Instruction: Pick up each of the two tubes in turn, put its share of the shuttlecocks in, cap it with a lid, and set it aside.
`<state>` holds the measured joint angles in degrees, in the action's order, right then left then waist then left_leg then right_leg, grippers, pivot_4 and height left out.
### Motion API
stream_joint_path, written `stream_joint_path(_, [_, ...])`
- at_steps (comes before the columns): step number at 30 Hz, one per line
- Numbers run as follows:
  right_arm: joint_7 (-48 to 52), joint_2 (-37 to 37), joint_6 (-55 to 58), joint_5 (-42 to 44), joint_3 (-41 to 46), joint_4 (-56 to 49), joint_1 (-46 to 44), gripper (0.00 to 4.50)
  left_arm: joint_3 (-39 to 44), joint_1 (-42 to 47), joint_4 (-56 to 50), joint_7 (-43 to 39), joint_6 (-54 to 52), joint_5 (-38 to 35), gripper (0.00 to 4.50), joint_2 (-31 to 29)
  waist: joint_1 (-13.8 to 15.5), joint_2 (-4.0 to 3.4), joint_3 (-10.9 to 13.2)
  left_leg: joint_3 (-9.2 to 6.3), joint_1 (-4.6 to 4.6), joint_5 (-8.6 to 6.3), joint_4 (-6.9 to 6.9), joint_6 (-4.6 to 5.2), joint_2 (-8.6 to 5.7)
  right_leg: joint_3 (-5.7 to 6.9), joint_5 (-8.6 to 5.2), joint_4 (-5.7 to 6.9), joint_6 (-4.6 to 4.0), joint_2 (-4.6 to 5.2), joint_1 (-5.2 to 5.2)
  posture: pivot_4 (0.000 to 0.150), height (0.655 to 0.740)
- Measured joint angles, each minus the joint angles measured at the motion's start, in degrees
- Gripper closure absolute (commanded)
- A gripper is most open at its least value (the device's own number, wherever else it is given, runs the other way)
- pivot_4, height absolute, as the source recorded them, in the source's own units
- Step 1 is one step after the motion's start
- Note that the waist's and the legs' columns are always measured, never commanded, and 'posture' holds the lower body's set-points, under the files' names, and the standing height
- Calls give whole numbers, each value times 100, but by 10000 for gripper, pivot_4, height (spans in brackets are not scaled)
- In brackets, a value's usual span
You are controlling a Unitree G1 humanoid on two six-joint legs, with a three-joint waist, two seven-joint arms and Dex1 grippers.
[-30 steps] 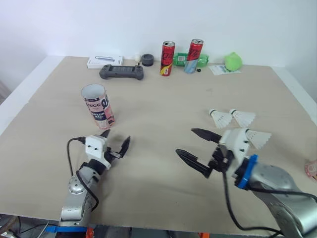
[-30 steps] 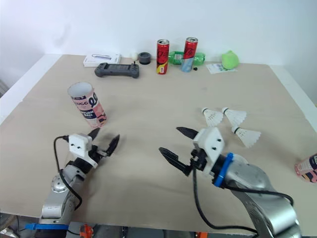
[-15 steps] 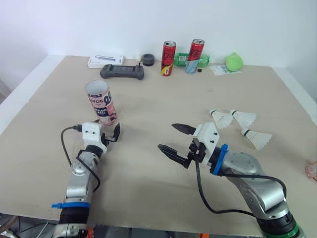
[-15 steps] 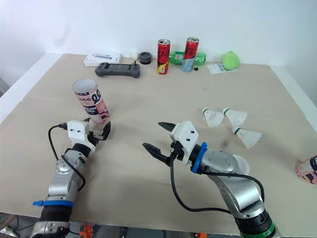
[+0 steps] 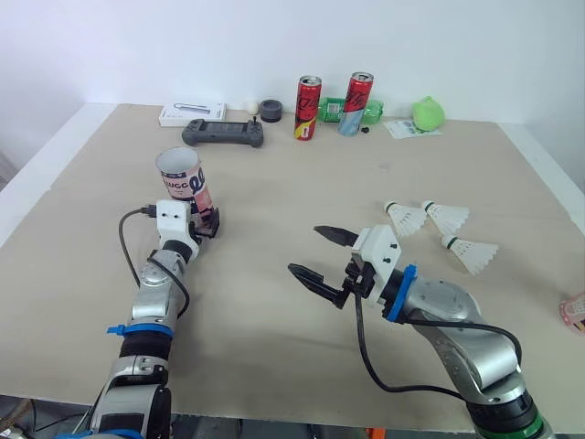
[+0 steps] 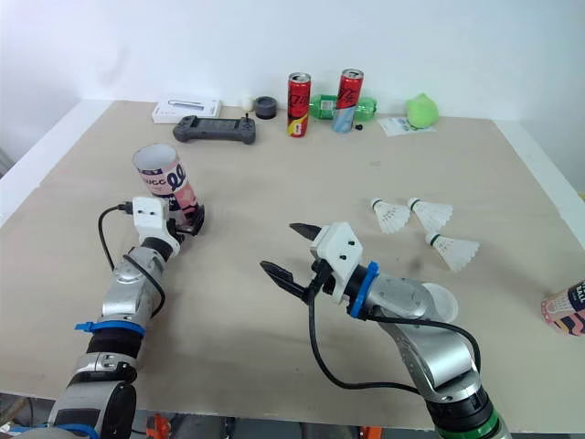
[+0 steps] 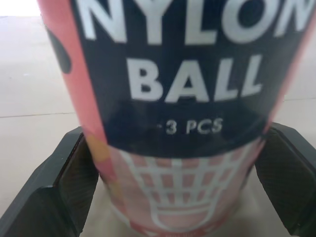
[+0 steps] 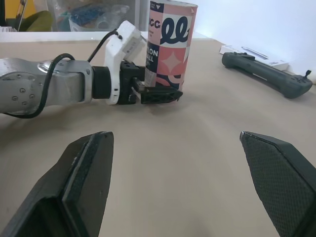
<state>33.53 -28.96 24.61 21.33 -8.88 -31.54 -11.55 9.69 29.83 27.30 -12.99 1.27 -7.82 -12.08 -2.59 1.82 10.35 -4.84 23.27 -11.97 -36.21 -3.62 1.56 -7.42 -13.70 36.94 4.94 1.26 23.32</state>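
The open-topped pink and dark tube [image 5: 186, 187], printed "NYLON BALL 3 PCS", stands on the left part of the table [image 5: 302, 183], leaning slightly. The left hand [image 5: 207, 225] has hold of it low down: in the left wrist view its two black fingers [image 7: 69, 177] lie against opposite sides of the tube's lower part, over the net pattern, and the right wrist view shows them clamped at its base. Whether the tube's bottom rests on the table or is just off it cannot be told. To the right of the tube and nearer the robot, the right hand [image 5: 304, 249] hangs above bare table with its fingers spread wide and nothing between them, pointing toward the tube. Farther right of the tube, three white shuttlecocks [image 5: 405, 218] lie loose on the table, two side by side and the third a little nearer the robot. Well beyond them from the tube, at the right edge, lies the second tube [image 6: 567, 306], partly cut off. Behind the tube, along the far edge, are a dark game controller [image 5: 225, 134], a white box [image 5: 193, 113], two red cans [image 5: 310, 107], a green bottle [image 5: 369, 112] lying down and a green ball [image 5: 429, 113].
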Motion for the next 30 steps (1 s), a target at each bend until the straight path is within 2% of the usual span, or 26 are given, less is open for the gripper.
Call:
stream_joint_path(21, [1,44,112,-26,0,-70,0,911,-20,349,452,-34,-15,3,0,-21,-1,0,0,0,-2,4,-3,1,0,0,4,4,1,0,0,1500,7400])
stream_joint_path(22, [2,44,113,-26,0,-75,0,0,-20,347,452,-34,-11,3,5214,-21,-1,0,0,-1,-1,4,-3,1,-1,0,4,4,1,0,-1,1500,7400])
stream_joint_path(24, [3,44,122,-26,0,-75,0,0,-16,346,450,-20,3,4,12000,-21,-1,0,0,-1,-2,4,-3,1,0,0,4,4,1,0,-1,1500,7400])
stream_joint_path(30, [12,44,140,-26,0,-75,0,0,-16,346,450,16,7,6,12000,-21,-1,0,0,-1,-2,4,-3,1,-1,0,4,4,1,0,-1,1500,7400])
